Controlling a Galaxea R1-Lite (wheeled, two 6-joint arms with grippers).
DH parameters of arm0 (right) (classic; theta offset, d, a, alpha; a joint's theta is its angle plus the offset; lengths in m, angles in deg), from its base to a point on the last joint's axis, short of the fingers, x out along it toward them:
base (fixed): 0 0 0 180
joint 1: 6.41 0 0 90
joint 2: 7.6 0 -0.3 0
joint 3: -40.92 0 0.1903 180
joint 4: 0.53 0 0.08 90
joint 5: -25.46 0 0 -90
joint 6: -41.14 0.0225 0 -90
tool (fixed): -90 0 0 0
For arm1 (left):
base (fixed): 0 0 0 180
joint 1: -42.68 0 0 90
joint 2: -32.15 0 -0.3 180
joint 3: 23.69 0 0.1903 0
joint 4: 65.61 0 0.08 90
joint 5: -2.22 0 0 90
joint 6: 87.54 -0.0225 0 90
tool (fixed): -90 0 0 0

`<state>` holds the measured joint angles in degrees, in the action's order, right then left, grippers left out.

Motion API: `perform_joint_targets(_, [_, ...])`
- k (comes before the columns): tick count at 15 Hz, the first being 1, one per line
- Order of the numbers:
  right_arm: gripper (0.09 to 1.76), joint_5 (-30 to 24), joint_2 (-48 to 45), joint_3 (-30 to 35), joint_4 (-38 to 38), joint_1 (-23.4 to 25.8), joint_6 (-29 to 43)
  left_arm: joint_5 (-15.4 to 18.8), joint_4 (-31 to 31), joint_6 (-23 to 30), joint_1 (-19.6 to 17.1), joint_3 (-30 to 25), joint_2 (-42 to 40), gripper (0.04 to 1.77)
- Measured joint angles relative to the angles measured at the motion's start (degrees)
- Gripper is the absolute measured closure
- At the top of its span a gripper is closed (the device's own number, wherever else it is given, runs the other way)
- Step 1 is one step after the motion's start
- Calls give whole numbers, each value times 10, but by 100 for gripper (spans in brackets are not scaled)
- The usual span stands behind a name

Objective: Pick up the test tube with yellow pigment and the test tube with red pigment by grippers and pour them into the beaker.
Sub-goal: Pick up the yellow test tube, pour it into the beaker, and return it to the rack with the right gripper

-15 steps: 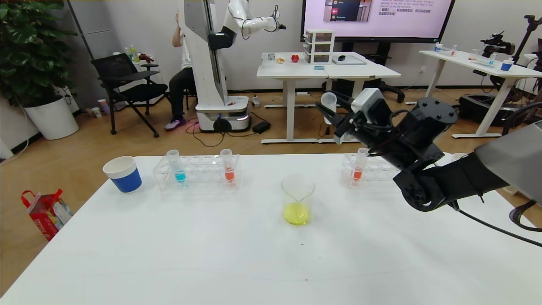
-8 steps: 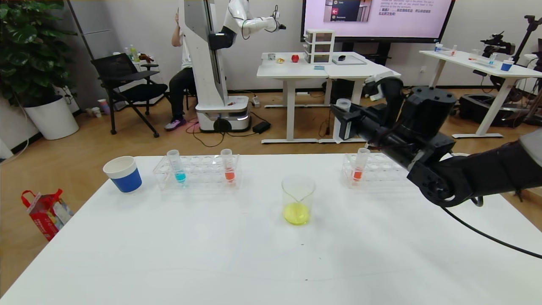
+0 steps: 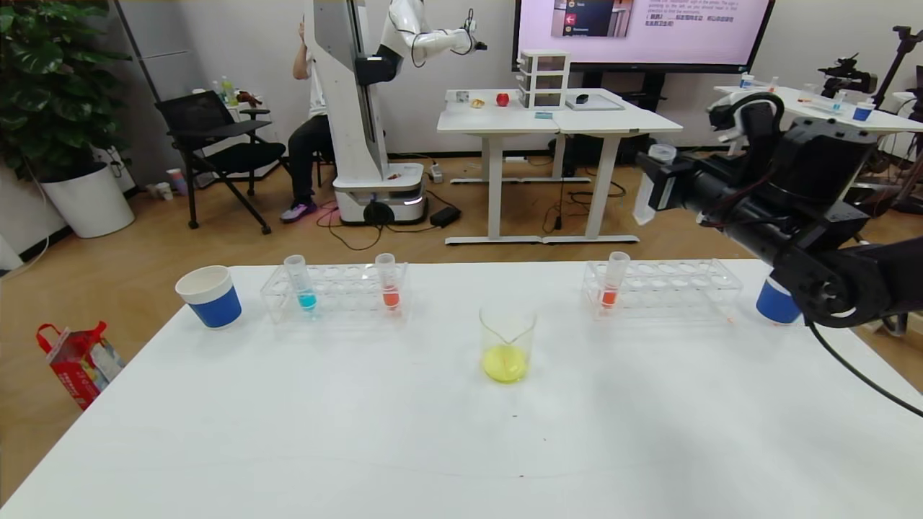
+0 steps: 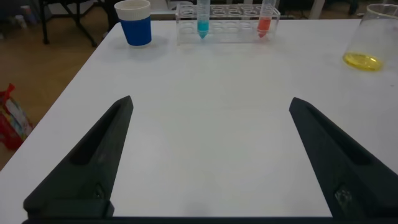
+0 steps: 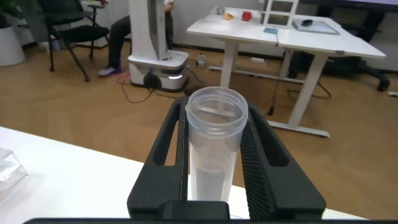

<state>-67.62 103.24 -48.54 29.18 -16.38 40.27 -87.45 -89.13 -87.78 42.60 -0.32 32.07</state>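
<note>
1. The white table [image 3: 404,440] is bare nearest the robot. The left gripper [image 4: 208,155] hangs low over this near stretch, well short of the beaker, its jaws spread wide with nothing between them.
2. The beaker [image 3: 508,342] stands upright about mid-table, a pool of yellow liquid in its bottom.
3. Behind the beaker to the left is a clear rack [image 3: 336,292] holding a blue-liquid tube [image 3: 300,282] and a red-orange tube [image 3: 388,282], both upright. A blue-and-white paper cup [image 3: 209,296] stands just beyond that rack's outer end.
4. Behind the beaker to the right, a second clear rack [image 3: 663,287] carries the test tube with red pigment [image 3: 613,280], upright in the end nearest the beaker. Another blue cup [image 3: 776,303] sits past that rack's far end, partly hidden by the right arm.
5. The right gripper [image 3: 660,189] is raised over the table, short of its far edge. Its jaws are clamped on an upright tube [image 5: 214,146] that looks clear and drained, which I take for the test tube with yellow pigment.
6. Beyond the beaker lie a wood floor, white desks [image 3: 559,119], a white robot on a pillar base [image 3: 360,108], a seated person, a black chair [image 3: 220,148], a potted plant [image 3: 54,86] and a wall screen [image 3: 642,29].
</note>
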Motion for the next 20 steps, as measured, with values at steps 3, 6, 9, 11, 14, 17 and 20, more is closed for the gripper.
perform_joint_targets(3, [134,-26,-5,17,0,90,0,0,0,0,0,0,0,6])
perform_joint_targets(6, [134,-37,-2,21,-4,164,0,0,0,0,0,0,0,6])
perform_joint_targets(9, [134,-70,7,20,-5,232,4,0,0,0,0,0,0,6])
perform_joint_targets(11, [134,-90,15,20,-4,267,22,0,0,0,0,0,0,6])
perform_joint_targets(14, [134,-99,35,17,2,302,23,0,0,0,0,0,0,6])
perform_joint_targets(17, [134,-98,58,25,31,312,21,0,0,0,0,0,0,6])
perform_joint_targets(20, [134,-96,88,39,80,314,17,0,0,0,0,0,0,6])
